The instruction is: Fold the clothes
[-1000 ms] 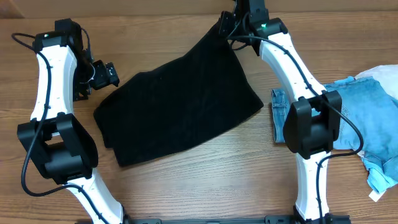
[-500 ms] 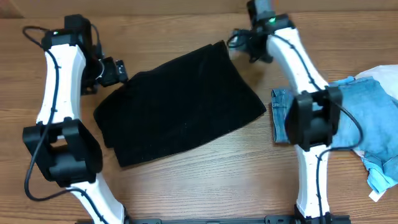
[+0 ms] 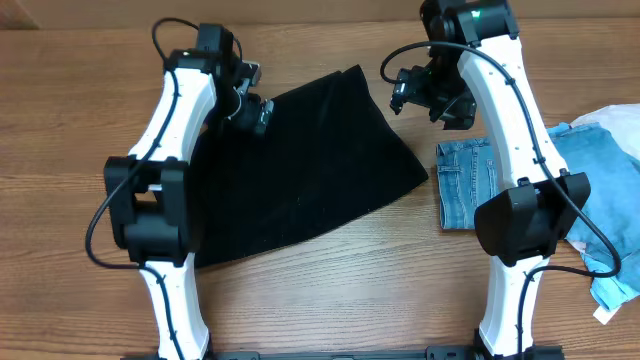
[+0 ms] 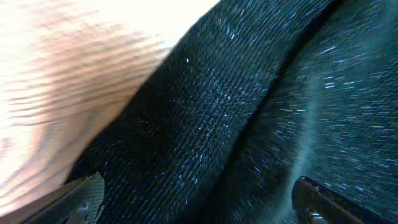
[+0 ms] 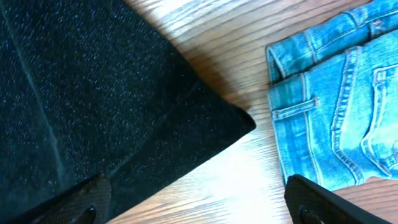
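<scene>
Hovering with the left gripper point(image 3: 255, 112) over the upper left edge of the black knit garment point(image 3: 300, 170), jaws spread wide, nothing between them. Holding the right gripper point(image 3: 412, 92) above the wooden table point(image 3: 330, 290) just past the garment's top right corner, jaws likewise apart and empty. Laid flat and folded at mid-table, that garment; lying near its right corner without touching, light-blue denim point(image 3: 465, 185), pockets up.
</scene>
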